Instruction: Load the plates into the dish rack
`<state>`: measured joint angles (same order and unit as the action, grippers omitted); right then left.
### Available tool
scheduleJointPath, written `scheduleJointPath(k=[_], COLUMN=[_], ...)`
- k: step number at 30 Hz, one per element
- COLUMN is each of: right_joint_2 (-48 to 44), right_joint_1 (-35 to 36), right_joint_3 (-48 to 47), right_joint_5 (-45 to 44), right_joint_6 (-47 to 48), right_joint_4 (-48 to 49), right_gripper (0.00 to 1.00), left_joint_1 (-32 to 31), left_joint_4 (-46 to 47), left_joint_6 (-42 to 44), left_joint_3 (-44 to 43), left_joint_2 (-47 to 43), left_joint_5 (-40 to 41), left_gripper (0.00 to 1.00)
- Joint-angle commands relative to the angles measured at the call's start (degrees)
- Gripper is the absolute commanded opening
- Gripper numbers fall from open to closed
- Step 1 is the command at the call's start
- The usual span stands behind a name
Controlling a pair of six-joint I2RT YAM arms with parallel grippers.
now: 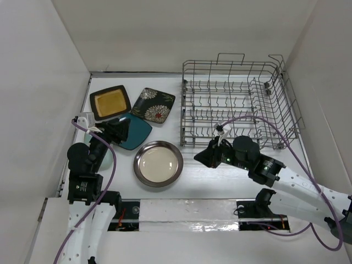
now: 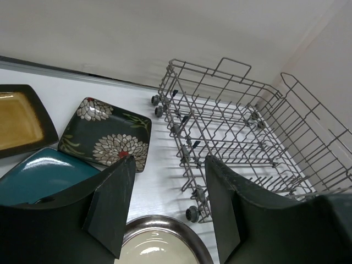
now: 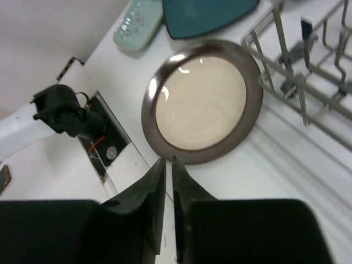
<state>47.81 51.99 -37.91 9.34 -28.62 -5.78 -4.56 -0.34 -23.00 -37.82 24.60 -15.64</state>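
Plates (image 1: 158,163): four, flat beside dish rack (image 1: 234,104), unloaded.
Left gripper (image 2: 168,190) apart, ready for teal plate (image 2: 44,176); right gripper (image 3: 168,170) together, empty.

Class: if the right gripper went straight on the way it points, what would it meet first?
Probably the round metallic plate, its rim just ahead of the right gripper; depth is unclear.

Looking like a robot lab booth here: plain white walls (image 1: 165,33) are boxing in the white table (image 1: 192,187).

No readable text or labels anywhere.
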Motion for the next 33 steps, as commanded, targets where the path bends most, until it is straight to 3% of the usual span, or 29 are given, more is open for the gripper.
scheduleJointPath(k=[1, 2, 3, 5, 6, 8, 9, 10, 11, 12, 13, 17, 19, 20, 21, 23, 24, 27, 33], right_joint_2=[-2.2, -2.5, -3.0, -3.5, -3.6, -3.0, -2.6, -2.2, -1.4, -1.1, -0.7, 0.7, 2.3, 3.2, 5.8, 9.2, 11.0, 18.0, 34.0], right_joint_1=[1.2, 1.2, 1.2, 1.2, 1.7, 1.7, 2.3, 2.9, 2.9, 2.9, 3.5, 4.9, 4.9, 4.9, 4.9, 5.4, 6.1, 7.5, 9.3], right_joint_3=[3.2, 3.9, 4.6, 6.8, 7.9, 10.9, 11.7, 12.4, 13.6, 14.2, 14.7, 18.7, 21.7, 22.6, 23.3, 23.4, 23.2, 23.8, 23.1], right_joint_5=[-3.7, -4.5, -5.1, -6.4, -6.7, -7.5, -7.9, -8.9, -9.1, -9.8, -11.6, -13.6, -14.0, -13.6, -13.0, -11.0, -10.8, -12.0, -14.9], right_joint_6=[-6.4, -7.1, -7.7, -10.3, -11.4, -14.7, -15.5, -16.8, -17.5, -18.2, -19.7, -24.6, -27.5, -28.2, -28.7, -29.5, -29.8, -33.2, -40.1], right_joint_4=[3.3, 3.4, 3.8, 4.7, 7.2, 8.4, 9.5, 9.9, 10.3, 11.0, 11.8, 18.3, 24.1, 26.6, 28.8, 34.1, 35.4, 42.1, 58.8], right_gripper=[0.26, 0.39, 0.44, 0.50, 0.53, 0.53, 0.50, 0.46, 0.35, 0.08, 0.00, 0.00, 0.26, 0.36, 0.50, 0.58, 0.63, 0.67, 0.64], left_joint_1=[-0.4, -0.4, -0.4, -0.4, -0.4, -0.4, -0.4, -0.4, -0.4, -0.4, -0.4, -0.4, -0.4, -0.4, -0.4, -0.4, -0.4, -0.4, -0.4], left_joint_4=[1.5, 1.0, 1.0, 1.2, 1.3, 1.7, 1.7, 1.7, 1.7, 1.7, 1.7, 1.5, 1.5, 1.5, 1.5, 1.7, 1.7, 1.8, 2.0], left_joint_6=[1.3, 1.4, 1.6, 1.6, 1.7, 1.9, 2.0, 2.3, 2.3, 2.4, 2.5, 2.6, 2.6, 2.5, 2.5, 2.4, 2.3, 2.4, 2.4], left_joint_3=[0.3, 0.2, 0.1, 0.2, 0.3, 0.4, 0.5, 0.5, 0.6, 0.6, 0.6, 0.6, 0.6, 0.6, 0.6, 0.6, 0.6, 0.7, 0.8], left_joint_2=[-0.4, -0.4, -0.3, -0.6, -1.0, -1.2, -1.6, -1.7, -1.8, -2.2, -2.4, -2.8, -3.0, -3.1, -3.2, -3.2, -3.2, -3.5, -3.7], left_joint_5=[0.3, 0.4, 0.3, 0.0, -0.1, -0.3, -0.4, -0.4, -0.4, -0.3, -0.1, 0.7, 0.4, 0.4, 0.4, 0.3, 0.2, -0.3, -0.8], left_gripper=[0.50, 0.50, 0.47, 0.43, 0.34, 0.26, 0.16, 0.11, 0.06, 0.00, 0.00, 0.00, 0.00, 0.00, 0.12, 0.24, 0.38, 0.50, 0.51])
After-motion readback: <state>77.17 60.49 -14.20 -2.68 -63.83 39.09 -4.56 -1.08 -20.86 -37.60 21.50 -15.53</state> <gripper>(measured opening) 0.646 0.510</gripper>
